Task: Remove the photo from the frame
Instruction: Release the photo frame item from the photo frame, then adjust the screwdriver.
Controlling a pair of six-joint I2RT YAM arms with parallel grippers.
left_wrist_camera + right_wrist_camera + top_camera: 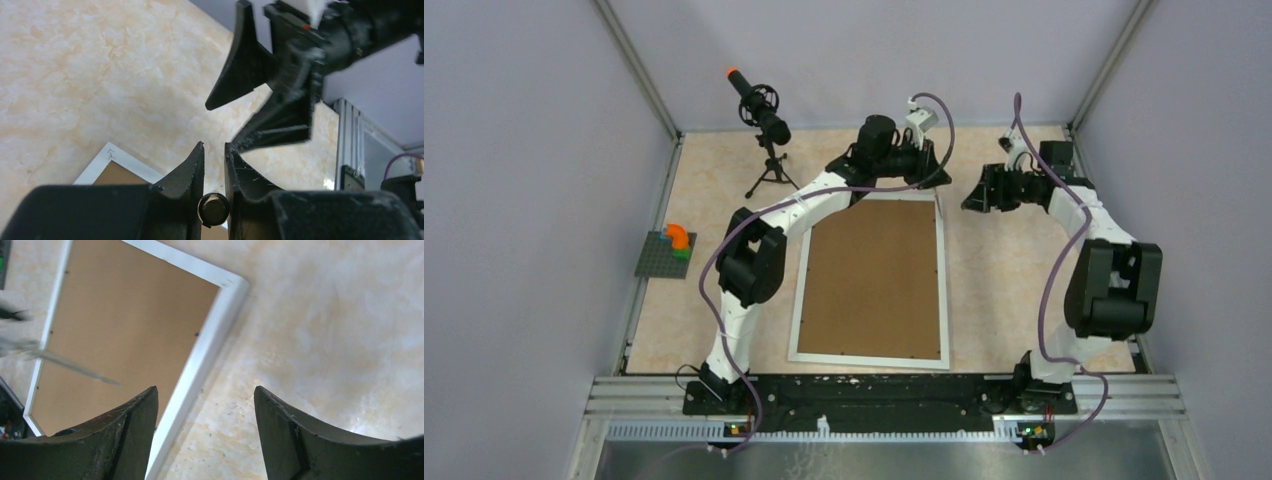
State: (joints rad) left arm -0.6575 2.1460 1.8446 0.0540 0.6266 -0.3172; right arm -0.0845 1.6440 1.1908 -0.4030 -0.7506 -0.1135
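The white frame (942, 290) lies face down on the table with its brown backing board (874, 280) up. The photo is hidden. My left gripper (929, 165) hovers at the frame's far right corner (107, 156). Its fingers stand a narrow gap apart (214, 144), with a small dark round thing (214, 210) wedged between them near their base. My right gripper (972, 195) is open and empty just right of that corner. In the right wrist view it (205, 388) straddles bare table beside the frame's white border (210, 335). The left wrist view shows it (222, 125) spread wide.
A black microphone on a small tripod (764, 115) stands at the far left. A grey baseplate with orange and green bricks (669, 250) sits at the table's left edge. Grey walls close in the sides and back. The arms' mounting rail (874, 395) runs along the near edge.
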